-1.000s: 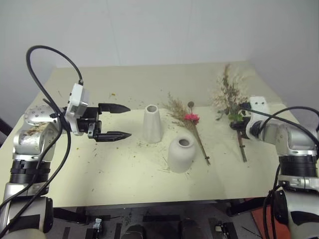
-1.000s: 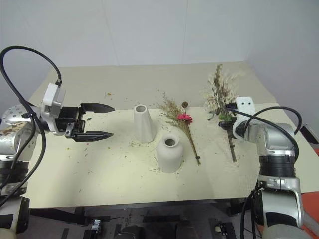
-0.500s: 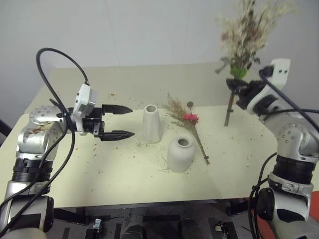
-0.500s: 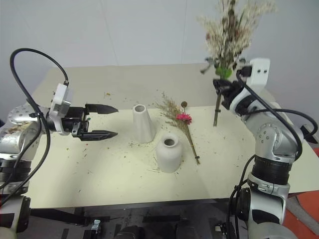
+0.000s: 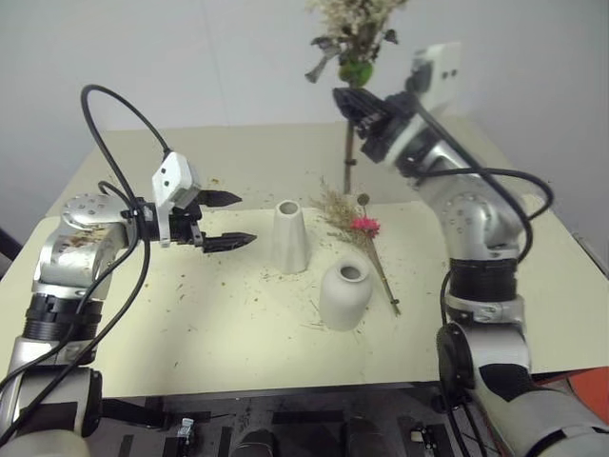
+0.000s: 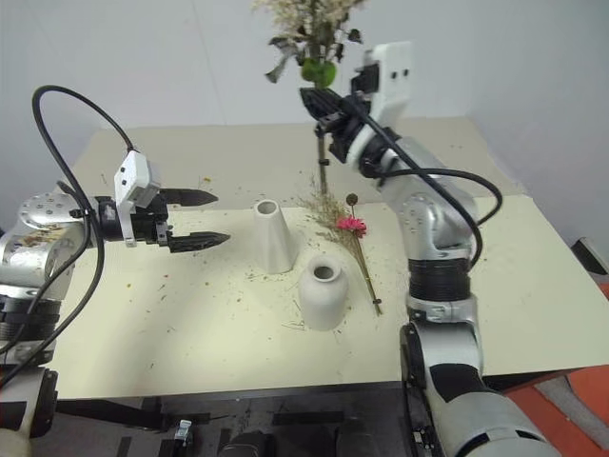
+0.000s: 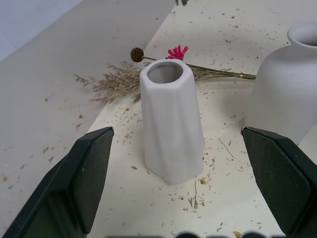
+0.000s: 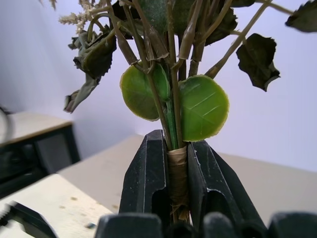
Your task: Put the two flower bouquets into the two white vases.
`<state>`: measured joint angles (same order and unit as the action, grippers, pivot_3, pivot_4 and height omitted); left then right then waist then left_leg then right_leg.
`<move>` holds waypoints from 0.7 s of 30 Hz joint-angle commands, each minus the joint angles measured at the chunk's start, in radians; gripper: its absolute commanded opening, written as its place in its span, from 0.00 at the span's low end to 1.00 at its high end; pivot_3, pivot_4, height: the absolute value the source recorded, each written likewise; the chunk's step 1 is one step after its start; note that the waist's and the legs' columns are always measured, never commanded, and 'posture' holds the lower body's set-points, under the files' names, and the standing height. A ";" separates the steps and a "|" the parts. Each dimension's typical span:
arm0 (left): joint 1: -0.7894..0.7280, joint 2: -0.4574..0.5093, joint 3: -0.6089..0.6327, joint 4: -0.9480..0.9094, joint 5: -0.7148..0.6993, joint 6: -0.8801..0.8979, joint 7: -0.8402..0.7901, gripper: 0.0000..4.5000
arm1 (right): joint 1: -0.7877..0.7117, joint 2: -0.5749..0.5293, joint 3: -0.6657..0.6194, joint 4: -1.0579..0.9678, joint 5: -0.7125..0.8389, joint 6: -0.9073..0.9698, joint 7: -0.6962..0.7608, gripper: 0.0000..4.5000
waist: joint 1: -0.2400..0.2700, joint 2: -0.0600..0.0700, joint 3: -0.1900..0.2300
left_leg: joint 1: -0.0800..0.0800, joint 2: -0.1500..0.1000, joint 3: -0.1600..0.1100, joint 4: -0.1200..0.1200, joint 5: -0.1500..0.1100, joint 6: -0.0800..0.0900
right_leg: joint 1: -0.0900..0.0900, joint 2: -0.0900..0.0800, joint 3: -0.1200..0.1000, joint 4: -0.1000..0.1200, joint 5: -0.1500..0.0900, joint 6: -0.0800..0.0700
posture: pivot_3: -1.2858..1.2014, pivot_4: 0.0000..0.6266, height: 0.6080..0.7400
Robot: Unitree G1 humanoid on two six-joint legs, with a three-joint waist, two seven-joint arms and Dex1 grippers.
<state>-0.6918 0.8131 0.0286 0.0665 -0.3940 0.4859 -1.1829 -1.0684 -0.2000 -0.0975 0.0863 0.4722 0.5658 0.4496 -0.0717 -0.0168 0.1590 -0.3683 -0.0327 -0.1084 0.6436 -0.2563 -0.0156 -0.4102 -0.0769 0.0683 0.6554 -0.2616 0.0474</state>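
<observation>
Nearest the camera, on the table, the squat rounded vase, upright, well apart from both sets of fingers. Just behind it and toward the left gripper, the tall tapered vase, also upright, standing straight ahead of the left gripper and just beyond its fingertips, not touched by them. Left fingers spread wide and level, holding nothing, framing the tall vase between them in the wrist view. Beside both vases, on the side away from the left gripper, the grass bouquet with the magenta flower and brown seed head, flat on the table, its stems running past the squat vase; free of any fingers. Scattered dry bits all over the tabletop. High above the table, the right gripper, fingers clamped on the wrapped stem of the cream bouquet, roughly upright; round green leaves just above the fingertips, stem end hanging below them, over the grass bouquet to the right of the tall vase.
</observation>
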 commanded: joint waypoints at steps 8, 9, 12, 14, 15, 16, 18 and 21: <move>0.065 0.049 0.106 -0.112 -0.066 0.052 0.037 1.00 | -0.076 0.117 0.043 0.086 -0.012 -0.125 0.038 0.06 | 0.000 0.000 0.000 | 0.000 0.000 0.000 0.000 0.001 -0.001 | -0.002 0.000 0.000 0.002 0.001 -0.001 | 0.52 0.24 1.00; 0.067 0.050 0.109 -0.117 -0.070 0.055 0.038 1.00 | -0.079 0.131 0.045 0.106 -0.017 -0.137 0.038 0.06 | 0.000 0.000 0.000 | 0.000 0.000 0.000 0.000 0.001 -0.001 | -0.002 0.000 0.000 0.002 0.001 -0.001 | 0.52 0.24 1.00; 0.070 0.049 0.114 -0.127 -0.080 0.059 0.039 1.00 | -0.092 0.158 0.039 0.155 -0.025 -0.169 0.033 0.06 | -0.001 0.001 0.000 | 0.000 0.000 0.000 -0.001 0.001 -0.001 | -0.003 0.000 0.000 0.002 0.001 -0.001 | 0.52 0.24 1.00; 0.070 0.050 0.114 -0.131 -0.087 0.061 0.041 1.00 | -0.106 0.175 0.033 0.197 -0.030 -0.192 0.026 0.06 | -0.002 0.000 0.000 | 0.000 0.000 0.000 -0.001 0.001 -0.002 | -0.004 0.000 0.000 0.003 0.001 -0.001 | 0.52 0.24 1.00; 0.071 0.051 0.114 -0.132 -0.090 0.061 0.042 1.00 | -0.110 0.179 0.031 0.211 -0.033 -0.200 0.026 0.06 | -0.002 0.000 0.000 | 0.000 0.000 0.000 -0.001 0.001 -0.002 | -0.005 0.000 0.000 0.004 0.001 -0.001 | 0.52 0.24 1.00; 0.071 0.053 0.113 -0.132 -0.091 0.060 0.043 1.00 | -0.111 0.184 0.033 0.226 -0.037 -0.208 0.025 0.06 | -0.002 0.001 0.000 | -0.001 0.000 0.000 -0.001 0.001 -0.002 | -0.006 0.000 0.000 0.004 0.001 -0.001 | 0.52 0.24 1.00; 0.070 0.055 0.112 -0.131 -0.092 0.058 0.044 1.00 | -0.105 0.192 0.041 0.243 -0.047 -0.222 0.027 0.06 | -0.002 0.000 0.000 | -0.001 0.000 0.000 -0.001 0.002 -0.003 | -0.008 0.000 0.000 0.007 0.001 -0.001 | 0.52 0.24 1.00; 0.071 0.058 0.112 -0.130 -0.094 0.057 0.045 1.00 | -0.095 0.200 0.046 0.255 -0.058 -0.228 0.030 0.06 | -0.004 0.001 0.000 | -0.001 0.001 0.001 -0.001 0.002 -0.004 | -0.010 0.000 0.000 0.008 0.001 -0.002 | 0.52 0.24 1.00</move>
<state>-0.6187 0.8510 0.1044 -0.0323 -0.4734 0.5463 -1.1449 -1.1410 -0.0074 -0.0491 0.3624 0.4143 0.3734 0.4775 -0.0752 -0.0162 0.1586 -0.3695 -0.0319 -0.1077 0.6422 -0.2540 -0.0195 -0.4199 -0.0770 0.0682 0.6632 -0.2607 0.0458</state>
